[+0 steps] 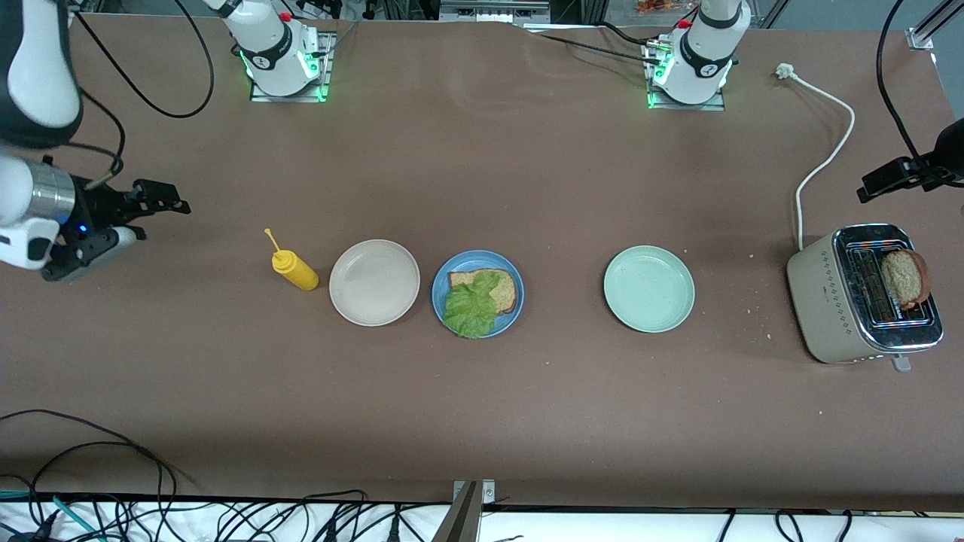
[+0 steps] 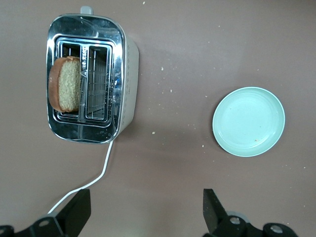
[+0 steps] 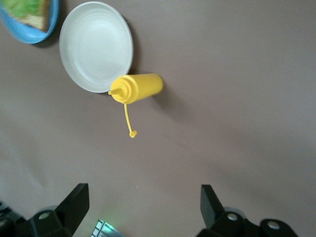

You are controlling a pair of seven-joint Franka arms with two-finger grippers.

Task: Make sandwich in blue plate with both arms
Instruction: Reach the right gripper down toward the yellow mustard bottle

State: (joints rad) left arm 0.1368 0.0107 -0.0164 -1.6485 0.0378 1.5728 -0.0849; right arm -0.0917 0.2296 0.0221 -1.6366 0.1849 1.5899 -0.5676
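The round medium-blue plate (image 1: 512,309) sat mid-table, carrying 1 square brown wholegrain bread slice (image 1: 503,287) with a crinkled green lettuce leaf (image 1: 471,307) draped on it; the second brown bread slice (image 1: 904,278) stood upright in a slot of the beige-and-chrome toaster (image 1: 828,301) at the left arm's end of the table. That slice looked light, stiff but crumbly — best pinched gently across its exposed top and lifted straight up, clear of the slot wires. The left end effector (image 2: 145,212) hung wide open over the table beside the toaster; the right end effector (image 3: 143,210) moved, equally wide, over bare table near the yellow squeeze bottle (image 1: 295,270). A pale green plate (image 1: 648,288) lay along the carry path, a beige plate (image 1: 374,282) just beside the blue one.
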